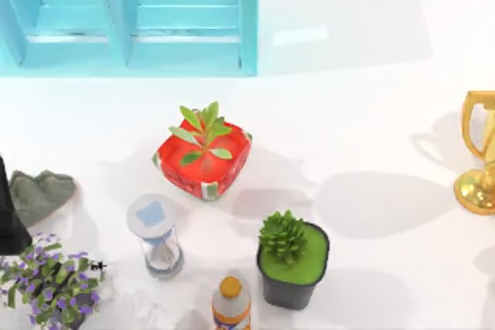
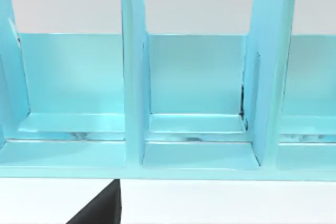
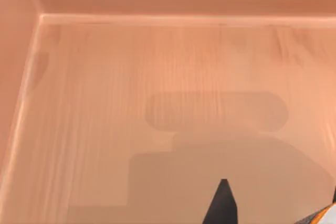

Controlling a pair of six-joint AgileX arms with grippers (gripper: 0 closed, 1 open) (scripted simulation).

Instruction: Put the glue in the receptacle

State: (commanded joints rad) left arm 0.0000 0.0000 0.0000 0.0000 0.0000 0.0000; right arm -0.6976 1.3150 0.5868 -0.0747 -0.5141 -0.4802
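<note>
Bright even light on the white table [image 1: 371, 113], soft grey shadows spilling left of the trophy [image 1: 481, 152] and right of the pots, mild softness overall, faint glare on the blue rack [image 2: 199, 129], box floor [image 3: 157, 77] warm-lit, blocky shadows, probably the arm's

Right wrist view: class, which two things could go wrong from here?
1. The white-and-orange edge beside the right tool's finger, possibly the glue, could bounce or tip if released above the wooden receptacle.
2. Retracting, the arm might clip its wall.
The left arm sits parked at the table's left.
</note>
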